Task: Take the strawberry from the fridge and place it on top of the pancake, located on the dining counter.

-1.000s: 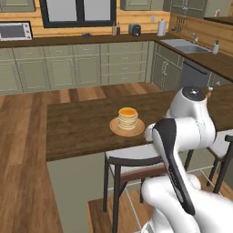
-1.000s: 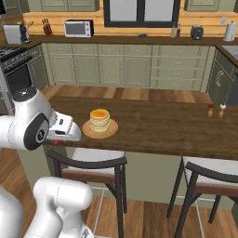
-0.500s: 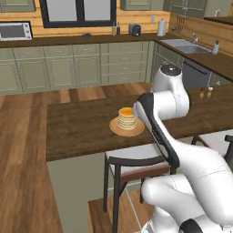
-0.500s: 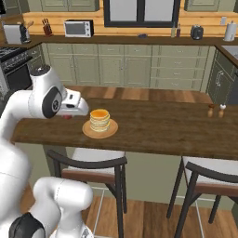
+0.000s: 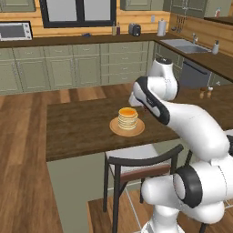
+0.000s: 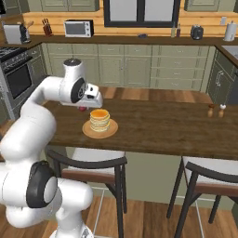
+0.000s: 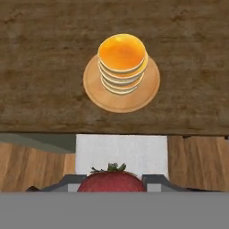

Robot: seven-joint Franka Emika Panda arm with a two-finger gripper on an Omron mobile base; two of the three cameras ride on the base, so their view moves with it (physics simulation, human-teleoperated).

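Note:
The pancake is a small stack with a golden top on a round brown plate. It stands on the dark wooden dining counter. My gripper hovers just left of the stack in the right base view, shut on the red strawberry. In the hand view the strawberry with its green leaves sits between the finger tips of the gripper. There the pancake lies ahead on the counter. The arm's elbow is to the right of the pancake in the left base view. The fridge is out of view.
Dark bar stools stand along the counter's near side. Salt and pepper shakers are on its right end. Green lower cabinets carry a microwave and a sink; an oven is at far left.
The arm has swung in over the dining counter and brought the strawberry close beside the pancake stack. The grip has stayed shut on the strawberry.

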